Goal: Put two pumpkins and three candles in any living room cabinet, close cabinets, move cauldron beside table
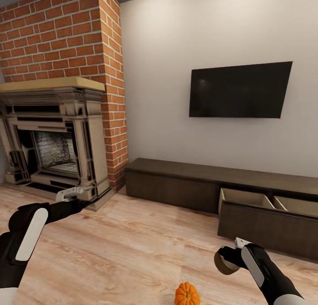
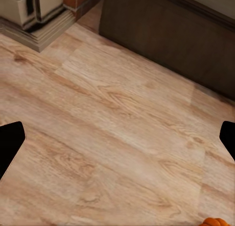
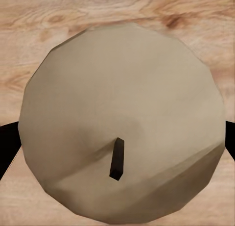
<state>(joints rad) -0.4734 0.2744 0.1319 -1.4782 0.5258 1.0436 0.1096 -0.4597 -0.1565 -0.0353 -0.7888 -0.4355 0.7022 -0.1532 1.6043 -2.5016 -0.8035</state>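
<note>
Pumpkin cut by frame edge

The left arm is extended forward and inward from the left edge of the head view, its black forearm and white shell raised, with the left gripper held out in front; in the left wrist view its jaws are seen wide apart at the two edges. The right arm is bent up from the lower right, and the right gripper is closed on a candle, seen pressed between the jaws.
</note>
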